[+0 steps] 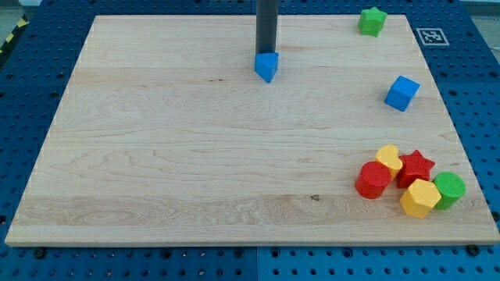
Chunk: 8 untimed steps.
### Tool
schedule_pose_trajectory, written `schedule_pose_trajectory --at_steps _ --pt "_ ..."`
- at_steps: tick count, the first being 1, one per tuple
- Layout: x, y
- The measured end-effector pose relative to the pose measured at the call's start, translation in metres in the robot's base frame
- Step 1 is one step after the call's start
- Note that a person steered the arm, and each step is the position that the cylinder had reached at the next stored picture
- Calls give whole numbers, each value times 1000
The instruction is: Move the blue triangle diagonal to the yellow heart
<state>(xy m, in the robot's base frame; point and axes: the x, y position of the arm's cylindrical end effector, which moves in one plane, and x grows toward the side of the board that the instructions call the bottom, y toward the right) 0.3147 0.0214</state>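
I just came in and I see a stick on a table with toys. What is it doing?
That stick is a robot arm's rod. My tip is right behind the blue triangle, at the view's top, set to push it. The yellow heart sits far off at the bottom right, bunched with the red star, red cylinder, yellow hexagon and green cylinder.

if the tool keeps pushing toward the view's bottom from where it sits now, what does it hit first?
The blue triangle: my tip sits right behind it on the view's top side, seemingly touching. Past the triangle, bare wooden board down to the bottom edge, as far as this view shows.
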Motion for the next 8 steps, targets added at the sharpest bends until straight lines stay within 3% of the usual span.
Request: schedule_pose_trajectory --at_steps 4,6,8 --pt "101 -23" --pt "102 0" --pt "102 63"
